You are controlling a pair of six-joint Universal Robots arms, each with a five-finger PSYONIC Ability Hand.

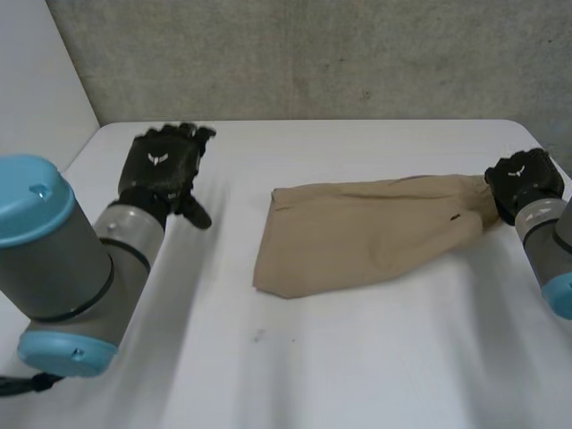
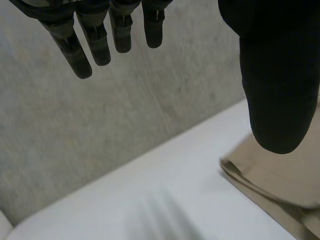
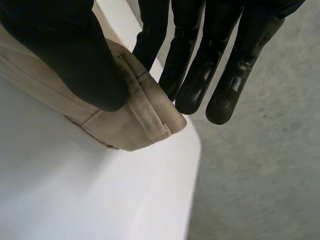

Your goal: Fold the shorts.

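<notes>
The tan shorts (image 1: 366,232) lie folded lengthwise on the white table (image 1: 357,357), running from the middle toward the right. My right hand (image 1: 523,179) is at their far right end. In the right wrist view its thumb (image 3: 75,55) presses the hemmed corner of the shorts (image 3: 145,115) against the straight fingers (image 3: 195,85) behind it, a pinch. My left hand (image 1: 165,165) hovers over the table's left side, well clear of the cloth. Its fingers (image 2: 90,45) and thumb (image 2: 277,75) are spread open and hold nothing, and the near edge of the shorts (image 2: 280,185) lies beyond the thumb.
A grey concrete wall (image 1: 313,54) runs behind the table. The table's right edge (image 3: 192,165) drops off just beside the pinched corner. Bare tabletop lies in front of the shorts and between the shorts and my left hand.
</notes>
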